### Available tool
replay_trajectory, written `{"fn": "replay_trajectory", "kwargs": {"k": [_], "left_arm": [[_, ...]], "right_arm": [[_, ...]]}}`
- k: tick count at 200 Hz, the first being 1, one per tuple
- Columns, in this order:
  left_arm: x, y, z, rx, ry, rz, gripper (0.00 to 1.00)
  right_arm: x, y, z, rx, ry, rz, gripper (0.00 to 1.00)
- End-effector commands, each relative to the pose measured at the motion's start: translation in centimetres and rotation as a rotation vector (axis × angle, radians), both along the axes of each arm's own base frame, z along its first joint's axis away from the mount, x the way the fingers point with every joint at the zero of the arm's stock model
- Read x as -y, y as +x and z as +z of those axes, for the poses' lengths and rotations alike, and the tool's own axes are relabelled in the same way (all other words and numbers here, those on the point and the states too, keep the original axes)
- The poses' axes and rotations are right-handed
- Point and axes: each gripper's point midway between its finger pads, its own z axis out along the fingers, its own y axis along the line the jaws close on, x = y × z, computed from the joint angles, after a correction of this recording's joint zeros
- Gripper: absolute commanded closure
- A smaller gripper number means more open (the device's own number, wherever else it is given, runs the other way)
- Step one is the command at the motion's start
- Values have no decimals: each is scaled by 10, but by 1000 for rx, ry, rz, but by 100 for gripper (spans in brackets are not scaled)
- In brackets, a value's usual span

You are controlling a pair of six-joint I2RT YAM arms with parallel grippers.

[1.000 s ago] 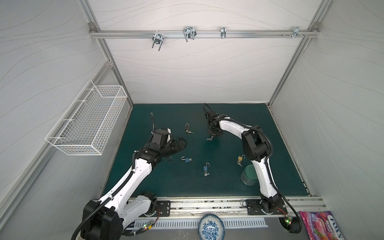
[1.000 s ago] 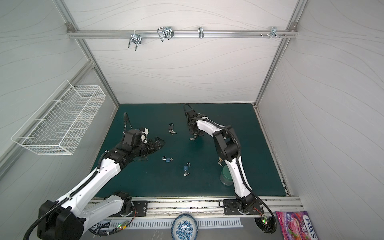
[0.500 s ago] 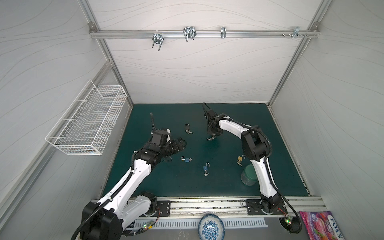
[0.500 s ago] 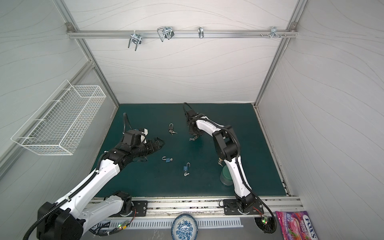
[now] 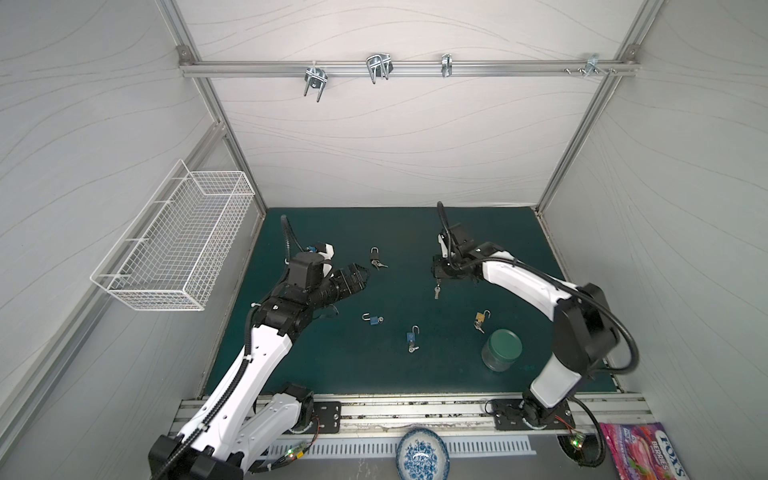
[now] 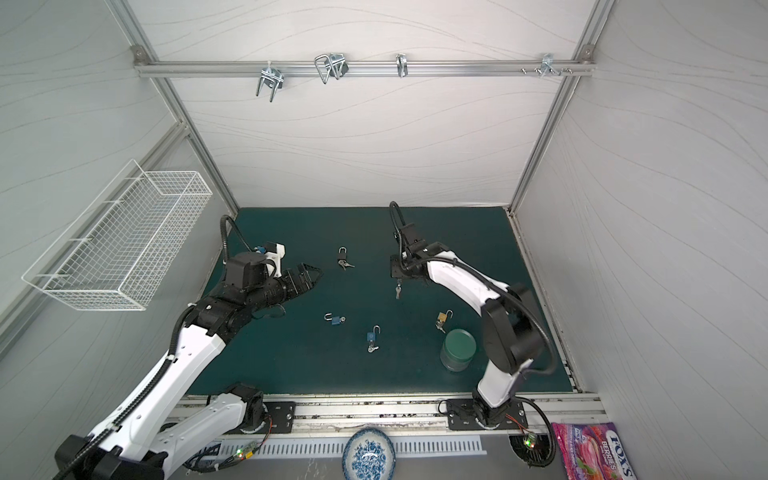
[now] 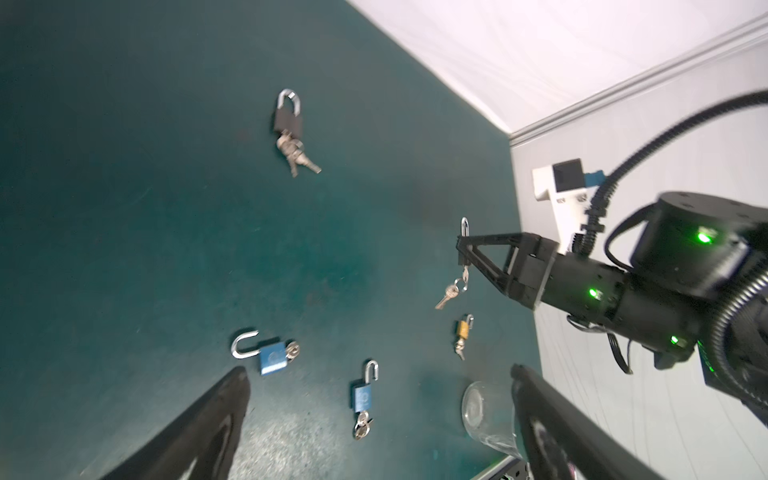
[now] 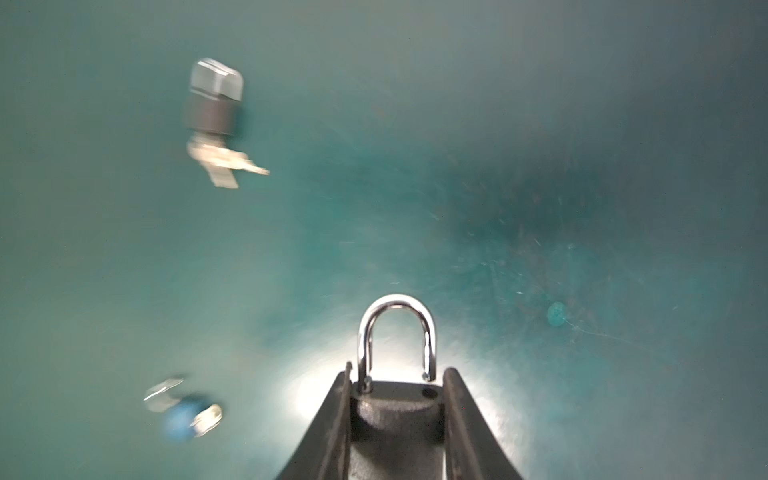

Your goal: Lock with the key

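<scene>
One rough dark padlock (image 8: 395, 415) with a shiny curved loop is pinched in the right end effector (image 8: 399, 370); the left end effector (image 5: 360, 274) gapes wide.

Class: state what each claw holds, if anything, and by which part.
Right claw grips the dark padlock by its body, shackle protruding, keys dangling. Left claw is open, holding nothing.

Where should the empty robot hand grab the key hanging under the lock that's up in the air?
Probably the key by its flat head, just beneath the padlock. The right end effector clamps the padlock's body, so only the underside is free. The open left end effector should come in level from its own side, pinching above the dangling spare key.
</scene>
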Motion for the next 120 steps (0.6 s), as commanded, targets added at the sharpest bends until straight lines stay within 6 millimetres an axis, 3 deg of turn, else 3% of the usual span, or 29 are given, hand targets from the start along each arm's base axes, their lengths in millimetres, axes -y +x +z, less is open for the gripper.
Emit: {"fn": "replay_trajectory", "kwargs": {"k": [1,38,67,96,120], "left_arm": [[6,0,44,133,-13,-64,1],[21,-6,93,277,-52,-172,2],[29,-7,123,357,-69,-232,2],[43,-11,155,477,-106,-331,2],[54,-19,178,667,-109,-438,3]], "right_arm": [[-11,-13,55,163,137,130,100],[-3,-45,129,355,247,267,100],[-5,-74,161,372,285,389,100],[-18,-119,192,477,360,669,100],[-22,-135,206,540,382,797,100]]}}
